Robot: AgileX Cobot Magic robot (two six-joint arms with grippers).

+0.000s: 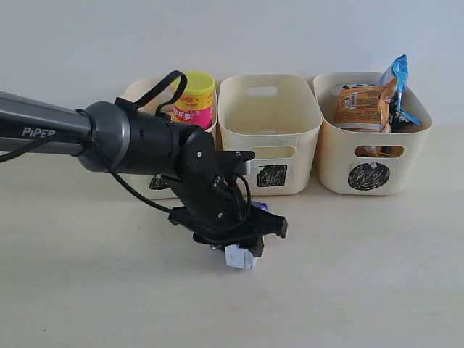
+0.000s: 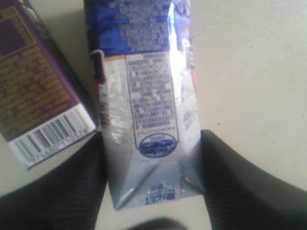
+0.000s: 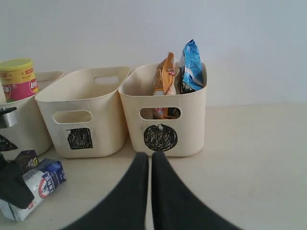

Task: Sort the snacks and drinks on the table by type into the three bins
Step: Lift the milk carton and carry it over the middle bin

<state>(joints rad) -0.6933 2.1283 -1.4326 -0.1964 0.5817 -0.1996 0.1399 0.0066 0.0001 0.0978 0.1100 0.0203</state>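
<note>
My left gripper (image 1: 239,243) reaches to the table's middle, in front of the square bin (image 1: 268,119), and is shut on a white-grey carton (image 2: 148,120) with blue print that lies on the table (image 1: 362,275); one finger (image 2: 225,177) presses each side. A dark purple-brown carton (image 2: 33,81) lies right beside it. Both cartons show in the right wrist view, white-grey (image 3: 36,184) and purple (image 3: 26,159). My right gripper (image 3: 150,154) is shut and holds nothing, facing the circle bin (image 3: 192,110); it is outside the exterior view.
The triangle bin (image 1: 148,90) holds a yellow-lidded canister (image 1: 194,101) with a yellow and magenta label. The circle bin (image 1: 409,152) holds an orange-brown bag (image 1: 360,109) and a blue bag (image 1: 397,76). The left arm hides most of the triangle bin's front.
</note>
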